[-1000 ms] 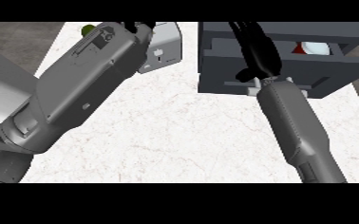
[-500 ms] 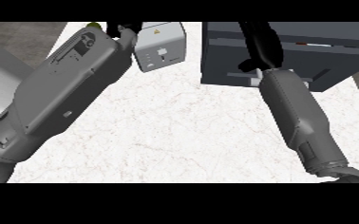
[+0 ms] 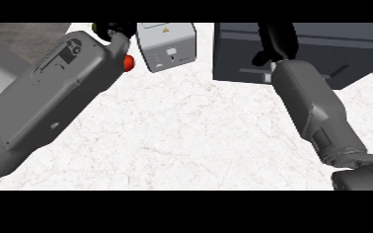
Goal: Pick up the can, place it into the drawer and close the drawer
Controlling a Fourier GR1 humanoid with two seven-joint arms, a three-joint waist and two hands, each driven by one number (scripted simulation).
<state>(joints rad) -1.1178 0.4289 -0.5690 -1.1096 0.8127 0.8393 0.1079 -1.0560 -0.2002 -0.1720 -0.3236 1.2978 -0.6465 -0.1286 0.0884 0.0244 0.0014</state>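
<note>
Dark drawer unit [image 3: 342, 44] looks shut; right hand [image 3: 277, 39] rests straight-fingered, grasping nothing, against its front, probably pushing it home. Left hand [image 3: 116, 29] mostly cropped: cannot tell.

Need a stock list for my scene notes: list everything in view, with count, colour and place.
counter: one, white marbled, middle and bottom
grey surface: one, top left, beyond the counter
drawer unit: one, dark grey, top right
box: one, light grey with a yellow label, top centre
round thing: one, red, between the box and the left forearm
small thing: one, yellow-green, top edge; cannot tell what it is
can: none visible
left forearm: one, grey, from lower left
right forearm: one, grey, from lower right
left hand: one, black, top edge, left of the box
right hand: one, black, over the drawer unit
</note>
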